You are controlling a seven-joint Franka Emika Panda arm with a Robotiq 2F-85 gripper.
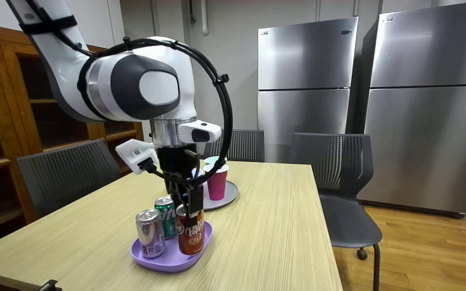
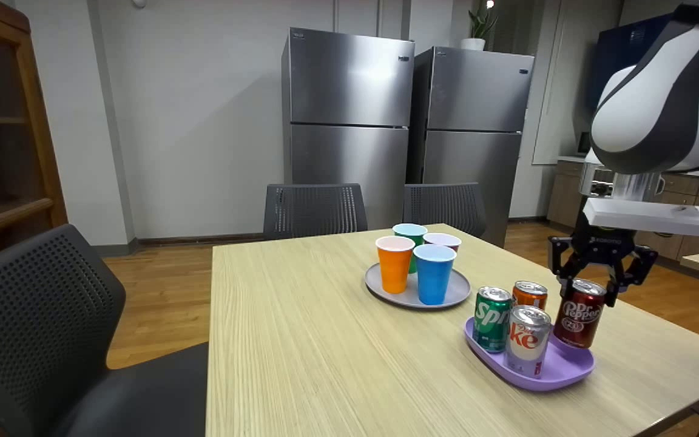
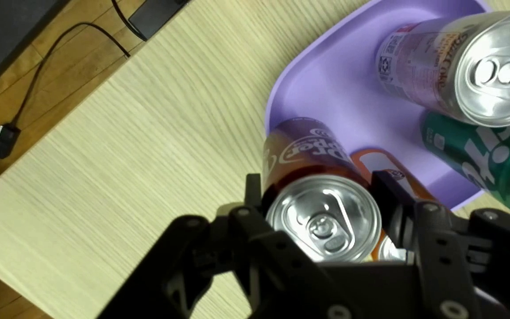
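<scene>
On the purple tray (image 2: pixel 568 364) stand three cans — a green can (image 2: pixel 490 325), a silver can (image 2: pixel 526 346) and an orange can (image 2: pixel 530 294) — while near the tray one grey plate (image 2: pixel 409 297) bears four cups (image 2: pixel 425 270). At the tray's edge is a fourth, the dark red can (image 2: pixel 579 321), gripped near its top by the pincer (image 2: pixel 588 294), whose two fingers (image 3: pixel 253 190) press on opposite sides, parted only as wide as the can itself; whether its base touches the tray, I cannot tell.
</scene>
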